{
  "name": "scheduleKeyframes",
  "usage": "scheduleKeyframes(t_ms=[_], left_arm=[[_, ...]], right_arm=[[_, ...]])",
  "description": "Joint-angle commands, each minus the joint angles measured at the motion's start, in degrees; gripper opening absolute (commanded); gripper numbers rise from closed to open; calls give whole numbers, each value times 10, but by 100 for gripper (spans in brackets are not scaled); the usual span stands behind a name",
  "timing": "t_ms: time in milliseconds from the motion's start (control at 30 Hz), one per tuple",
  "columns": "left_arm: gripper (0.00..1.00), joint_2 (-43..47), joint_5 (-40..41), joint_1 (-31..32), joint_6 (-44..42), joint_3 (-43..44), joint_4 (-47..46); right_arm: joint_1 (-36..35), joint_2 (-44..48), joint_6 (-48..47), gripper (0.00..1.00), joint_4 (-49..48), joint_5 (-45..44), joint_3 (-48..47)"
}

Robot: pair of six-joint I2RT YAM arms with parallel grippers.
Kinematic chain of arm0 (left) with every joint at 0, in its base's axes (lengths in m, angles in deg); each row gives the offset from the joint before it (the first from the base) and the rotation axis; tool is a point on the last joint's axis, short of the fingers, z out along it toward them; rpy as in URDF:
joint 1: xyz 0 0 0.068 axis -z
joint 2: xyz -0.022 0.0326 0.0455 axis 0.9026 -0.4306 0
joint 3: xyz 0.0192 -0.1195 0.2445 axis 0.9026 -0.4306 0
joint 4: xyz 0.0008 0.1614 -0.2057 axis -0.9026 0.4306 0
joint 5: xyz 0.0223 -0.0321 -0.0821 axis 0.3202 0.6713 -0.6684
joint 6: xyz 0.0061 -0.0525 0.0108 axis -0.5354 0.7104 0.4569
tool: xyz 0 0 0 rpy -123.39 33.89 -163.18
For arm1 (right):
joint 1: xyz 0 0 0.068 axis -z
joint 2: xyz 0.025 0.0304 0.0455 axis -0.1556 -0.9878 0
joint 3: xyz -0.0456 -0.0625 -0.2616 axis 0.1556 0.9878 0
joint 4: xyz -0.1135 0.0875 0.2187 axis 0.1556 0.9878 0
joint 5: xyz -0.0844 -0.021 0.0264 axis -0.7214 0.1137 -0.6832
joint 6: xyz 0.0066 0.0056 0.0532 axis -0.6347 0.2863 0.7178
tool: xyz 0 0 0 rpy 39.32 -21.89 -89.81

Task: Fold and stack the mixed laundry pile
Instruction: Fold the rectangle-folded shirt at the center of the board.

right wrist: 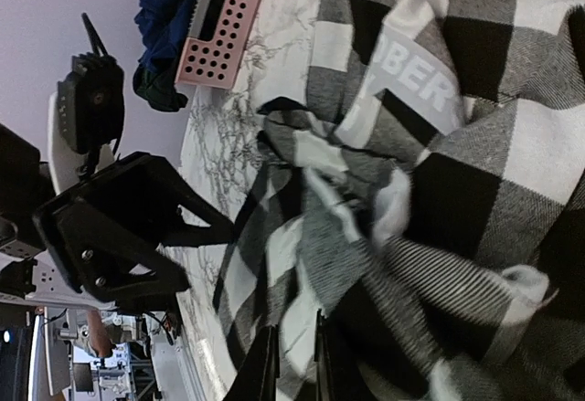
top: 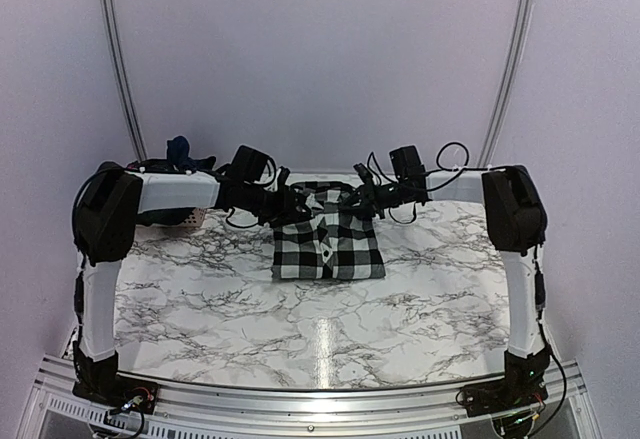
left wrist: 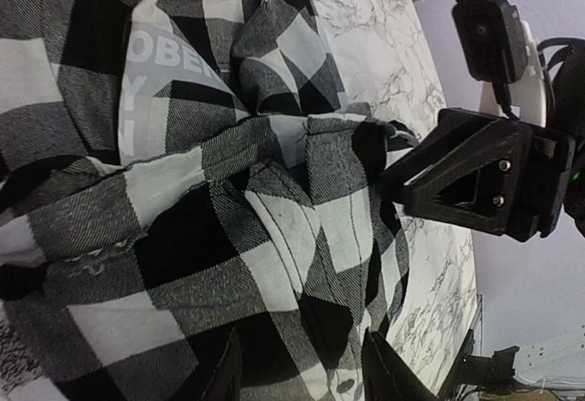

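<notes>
The checked shirt (top: 328, 247) is lying in the middle of the marble table (top: 300, 324), folded into a rough square, with its far edge bunching up where both arms are reaching in from either side. The left gripper (top: 290, 204) is meeting that far edge at its left end. In the left wrist view, its fingers (left wrist: 391, 375) are standing about half closed over the black-and-white cloth, with nothing gripped between them. The right gripper (top: 365, 199) is sitting at the right end of the same edge. In its own view, its fingers (right wrist: 265, 369) are pressing almost together, with a thin strip of the shirt pinched between them. The two grippers are facing each other across the crumpled collar area. Each one is showing in the other's camera, just beside the cloth. A grey label (left wrist: 160, 63) with white letters is lying face up among the folds near the collar. At the far left corner of the table a pink basket (right wrist: 224, 22) with rows of holes is resting on the marble, partly hiding behind the left arm in the top view. Navy blue cloth (right wrist: 164, 17) is spilling over the basket's rim, well apart from the shirt. What else the basket is holding is too dark to tell.
</notes>
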Motion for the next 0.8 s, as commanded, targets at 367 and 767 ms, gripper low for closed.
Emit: scheduleKeyframes(t_ms=[367, 767], left_arm=[[48, -132, -54, -1, 58, -28, -110], [78, 142, 53, 63, -25, -290, -114]], right_arm=[[-3, -122, -3, 21, -44, -1, 29], [-39, 121, -53, 32, -50, -14, 310]])
